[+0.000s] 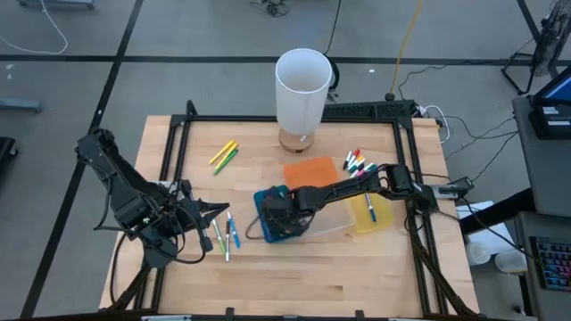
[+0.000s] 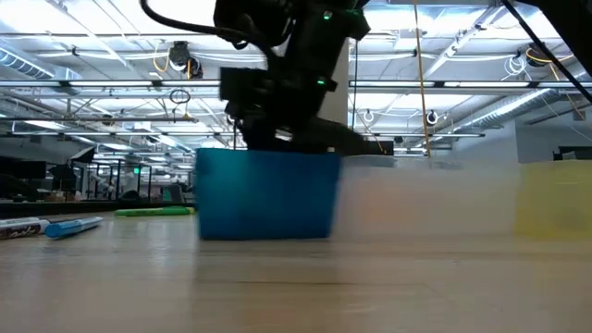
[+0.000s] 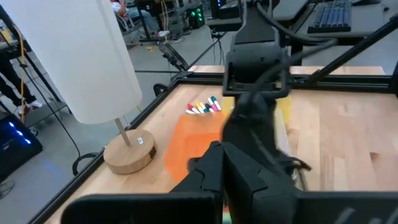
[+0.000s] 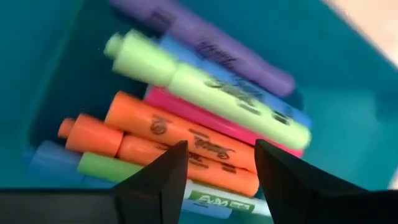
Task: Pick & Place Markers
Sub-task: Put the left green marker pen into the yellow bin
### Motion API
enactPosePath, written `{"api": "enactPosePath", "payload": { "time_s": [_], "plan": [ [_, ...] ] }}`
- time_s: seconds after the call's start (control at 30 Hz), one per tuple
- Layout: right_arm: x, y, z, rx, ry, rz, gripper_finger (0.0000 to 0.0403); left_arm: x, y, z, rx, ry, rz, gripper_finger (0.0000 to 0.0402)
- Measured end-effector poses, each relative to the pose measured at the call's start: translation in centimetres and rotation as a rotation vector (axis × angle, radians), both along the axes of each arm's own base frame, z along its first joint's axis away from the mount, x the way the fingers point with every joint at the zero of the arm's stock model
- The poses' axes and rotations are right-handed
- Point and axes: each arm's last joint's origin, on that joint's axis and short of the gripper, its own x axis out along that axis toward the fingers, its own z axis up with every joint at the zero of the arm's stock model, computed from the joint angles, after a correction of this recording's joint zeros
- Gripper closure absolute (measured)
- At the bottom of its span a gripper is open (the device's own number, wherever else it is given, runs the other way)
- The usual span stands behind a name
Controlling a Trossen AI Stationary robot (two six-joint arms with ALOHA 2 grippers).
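Right gripper point(image 4: 214, 165) fingers apart over the markers point(image 4: 186, 134) piled in the blue bin point(image 1: 268, 218); they're light, stiff, slick plastic, so pinch mid-barrel across the orange one; left gripper point(image 1: 207, 212) fingers together.

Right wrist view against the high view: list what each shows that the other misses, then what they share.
Only the right wrist view shows the highlighters piled in the blue bin: orange, light green, pink, purple. Only the high view shows the lamp, the left gripper, the yellow bin and loose markers on the table. Both show the right gripper open over the blue bin.
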Motion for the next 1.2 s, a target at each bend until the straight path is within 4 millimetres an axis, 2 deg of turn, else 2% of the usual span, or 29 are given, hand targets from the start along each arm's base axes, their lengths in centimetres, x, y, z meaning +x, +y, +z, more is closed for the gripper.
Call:
{"api": "enactPosePath", "payload": {
  "time_s": [0.2, 0.33, 0.43, 0.6, 0.8, 1.0, 1.13, 1.2],
  "plan": [
    [-0.3, 1.6, 0.1, -0.217, 0.02, 0.174, 0.023, 0.0, 0.0, 0.0, -0.012, 0.011, -0.014, 0.0383],
    [-0.5, 2.6, 0.2, -0.365, 0.037, 0.253, 0.023, 0.0, 0.0, -0.1, -0.012, 0.011, -0.014, 0.0393],
    [-1.0, 2.9, -0.1, -0.395, 0.077, 0.28, 0.023, 0.0, 0.0, -0.1, -0.011, 0.013, -0.015, 0.0397],
    [-1.3, 2.7, -0.2, -0.462, 0.114, 0.264, 0.023, 0.0, 0.0, -0.1, -0.011, 0.012, -0.014, 0.0383],
    [-1.6, 1.9, -0.3, -0.447, 0.159, 0.262, 0.0232, 0.0, 0.0, -0.1, -0.008, 0.014, -0.015, 0.0398],
    [-1.5, 1.0, -0.5, -0.373, 0.178, 0.288, 0.0232, 0.0, 0.0, -0.1, -0.01, 0.013, -0.015, 0.0379],
    [-1.1, 1.2, -0.6, -0.353, 0.13, 0.289, 0.0232, 0.0, 0.0, -0.1, -0.01, 0.013, -0.014, 0.038],
    [-0.5, 1.7, -0.4, -0.349, 0.048, 0.275, 0.0232, 0.0, 0.0, -0.1, -0.011, 0.013, -0.014, 0.0387]
  ]
}}
